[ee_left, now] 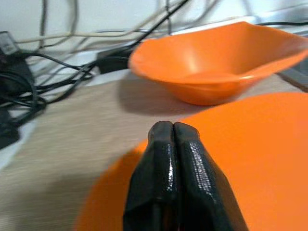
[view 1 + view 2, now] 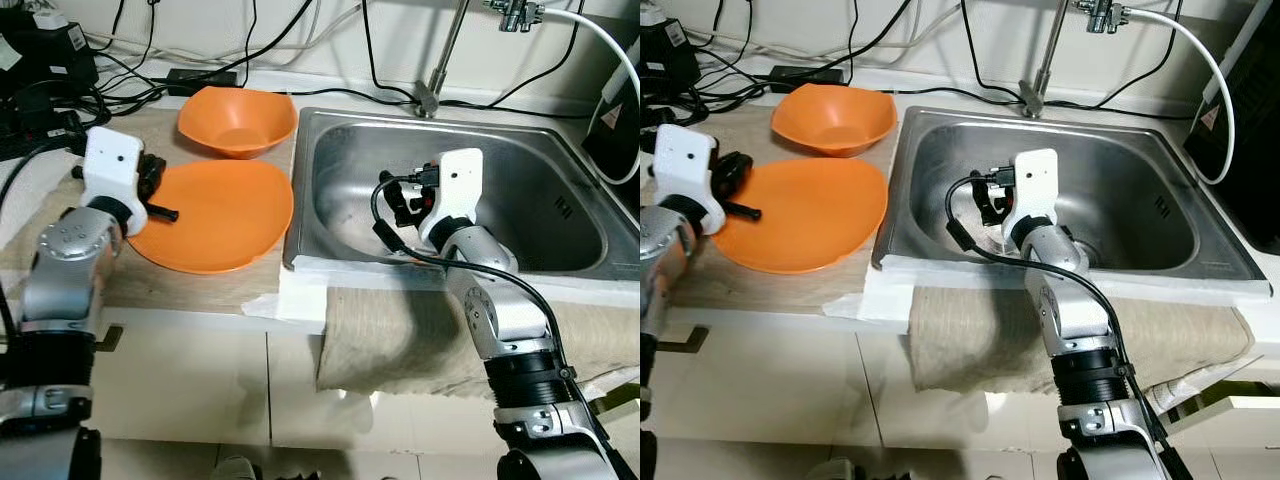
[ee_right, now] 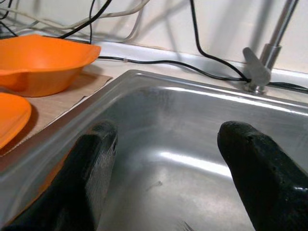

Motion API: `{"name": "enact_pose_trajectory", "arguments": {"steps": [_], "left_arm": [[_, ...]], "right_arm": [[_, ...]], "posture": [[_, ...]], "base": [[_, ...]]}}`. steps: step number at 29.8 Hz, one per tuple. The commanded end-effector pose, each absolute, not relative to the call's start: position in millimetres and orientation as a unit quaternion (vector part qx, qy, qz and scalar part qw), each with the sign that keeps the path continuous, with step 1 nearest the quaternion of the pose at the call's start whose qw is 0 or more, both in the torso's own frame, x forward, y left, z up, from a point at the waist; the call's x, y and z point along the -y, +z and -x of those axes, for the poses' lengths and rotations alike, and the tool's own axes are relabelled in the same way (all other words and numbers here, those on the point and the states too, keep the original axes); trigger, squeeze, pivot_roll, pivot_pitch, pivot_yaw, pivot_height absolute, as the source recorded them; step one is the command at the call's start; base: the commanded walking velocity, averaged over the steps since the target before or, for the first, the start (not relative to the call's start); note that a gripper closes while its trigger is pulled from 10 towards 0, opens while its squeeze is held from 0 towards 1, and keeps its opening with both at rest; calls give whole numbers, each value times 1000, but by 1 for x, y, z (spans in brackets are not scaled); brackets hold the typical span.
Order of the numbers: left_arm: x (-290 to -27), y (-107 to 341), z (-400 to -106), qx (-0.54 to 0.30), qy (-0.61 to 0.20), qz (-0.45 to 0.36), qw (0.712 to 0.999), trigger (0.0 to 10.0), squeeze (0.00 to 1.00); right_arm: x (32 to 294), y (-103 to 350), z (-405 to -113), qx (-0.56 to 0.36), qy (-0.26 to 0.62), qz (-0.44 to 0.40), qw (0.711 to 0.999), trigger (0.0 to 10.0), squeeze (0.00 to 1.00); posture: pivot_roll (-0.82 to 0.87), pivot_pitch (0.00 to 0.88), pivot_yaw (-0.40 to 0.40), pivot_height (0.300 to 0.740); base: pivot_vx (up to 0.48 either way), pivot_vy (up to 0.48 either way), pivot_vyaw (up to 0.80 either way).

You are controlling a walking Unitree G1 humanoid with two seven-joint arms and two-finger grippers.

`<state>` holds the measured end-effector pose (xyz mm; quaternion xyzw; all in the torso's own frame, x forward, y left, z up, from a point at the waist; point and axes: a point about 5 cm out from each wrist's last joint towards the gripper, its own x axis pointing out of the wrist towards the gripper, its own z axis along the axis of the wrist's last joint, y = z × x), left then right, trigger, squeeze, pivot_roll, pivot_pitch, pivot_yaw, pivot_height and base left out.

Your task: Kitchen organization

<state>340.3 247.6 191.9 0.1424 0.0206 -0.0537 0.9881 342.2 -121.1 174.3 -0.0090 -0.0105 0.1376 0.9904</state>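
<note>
An orange plate (image 2: 225,215) lies on the wooden counter left of the steel sink (image 2: 545,170). Behind it stands an orange bowl (image 2: 238,120), upright and apart from the plate. My left gripper (image 2: 158,192) hovers over the plate's left rim; in the left wrist view its fingers (image 1: 166,159) press together with nothing between them, the plate (image 1: 255,159) beneath and the bowl (image 1: 216,62) beyond. My right gripper (image 2: 405,200) hovers above the sink's left part. In the right wrist view its fingers (image 3: 94,163) stand wide apart over the bare basin (image 3: 192,144).
A faucet (image 2: 438,70) rises behind the sink. Black cables and a power adapter (image 2: 200,77) run along the back wall. A grey cloth (image 2: 400,345) hangs over the counter front below the sink. A black appliance (image 2: 615,110) stands at the far right.
</note>
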Motion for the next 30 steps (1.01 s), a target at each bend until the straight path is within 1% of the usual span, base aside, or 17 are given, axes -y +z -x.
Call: {"name": "enact_pose_trajectory", "arguments": {"steps": [1, 2, 3, 4, 13, 16, 17, 21, 25, 28, 30], "left_arm": [[-242, 195, -340, -14, -60, -145, 987, 0, 0], [-242, 195, -340, -14, -60, -145, 987, 0, 0], [-241, 195, -340, -13, -61, -145, 988, 4784, 0], [-239, 195, -340, -13, -63, -143, 988, 10000, 0], [-236, 189, -340, -19, -71, -142, 987, 10000, 0], [-246, 178, -339, -52, -53, -152, 986, 10000, 0], [-246, 178, -339, -52, -53, -152, 986, 10000, 0], [-260, 174, -336, -73, -33, -162, 984, 10000, 0], [-266, 173, -334, -81, -28, -166, 982, 10000, 0], [-277, 167, -329, -110, -14, -174, 979, 10000, 0], [-279, 166, -327, -115, -13, -175, 978, 10000, 0]], "right_arm": [[123, 175, -344, 12, 135, 14, 991, 10000, 0], [123, 175, -344, 12, 135, 14, 991, 10000, 0], [123, 174, -343, 11, 136, 16, 990, 10000, 0], [122, 173, -343, 10, 138, 21, 990, 10000, 0], [120, 168, -342, 2, 142, 21, 990, 10000, 0], [119, 166, -341, 0, 144, 21, 989, 10000, 0], [119, 166, -341, 0, 144, 21, 989, 10000, 0], [121, 164, -340, -3, 144, 21, 989, 10000, 0], [121, 163, -339, -5, 144, 20, 989, 10000, 0], [121, 162, -339, -9, 147, 14, 989, 10000, 0], [121, 162, -339, -10, 148, 14, 989, 10000, 0]], "posture": [[83, 0, -69, 732], [83, 0, -69, 732], [84, 0, -69, 732], [84, 0, -68, 732], [85, 0, -62, 732], [82, 0, -59, 732], [82, 0, -59, 732], [82, 0, -56, 732], [83, 0, -56, 732], [88, 0, -58, 732], [91, 0, -62, 732]], "base": [[0, 0, 0], [0, 0, 0], [0, 0, 0], [0, 0, 0], [0, 0, 0], [0, 0, 0], [0, 0, 0], [0, 0, 0], [0, 0, 0], [0, 0, 0], [0, 0, 0]]}}
